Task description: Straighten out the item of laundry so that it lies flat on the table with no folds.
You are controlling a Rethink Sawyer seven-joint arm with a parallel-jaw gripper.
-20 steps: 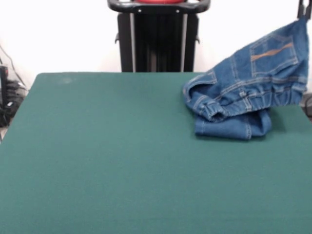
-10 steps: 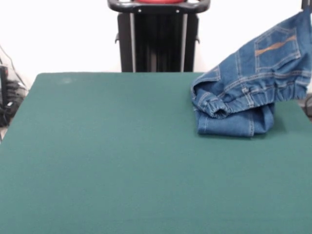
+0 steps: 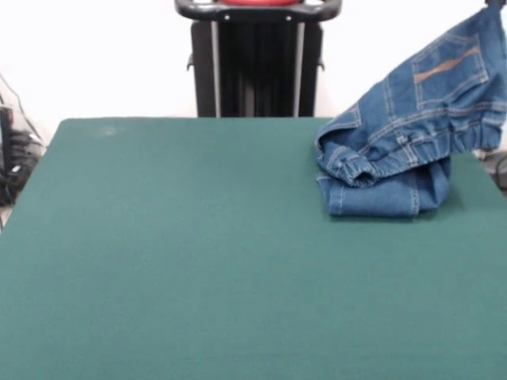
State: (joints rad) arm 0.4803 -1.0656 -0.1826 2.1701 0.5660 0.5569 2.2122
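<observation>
Since a second ago the jeans (image 3: 412,138) have been drawn further toward the picture's right and upward: the bunched waistband has slid right across the felt, and the raised corner now runs off the top right of the front view.

The table (image 3: 182,261) is the biggest thing here, its dark green top bare over nearly all of its width. Behind it, at the far side, stands my black pedestal (image 3: 257,59) with a strip of red showing at the very top. At the left edge, beyond the table, some dark cables and equipment (image 3: 12,158) sit against the white wall. Nothing lies on the felt between the jeans and the rest of the table.

The jeans sit at the far right of the table. Their long axis slants from the lower left, where a folded leg and the gathered elastic waistband rest on the felt, up to the upper right, where the seat with its orange-stitched back pocket hangs clear of the surface. The cloth is doubled over itself at the bottom, so it is far from flat.

Of my arm I see almost nothing: only a dark sliver of the gripper (image 3: 496,2) at the top right corner, just above the lifted denim. It is pinching the cloth.
</observation>
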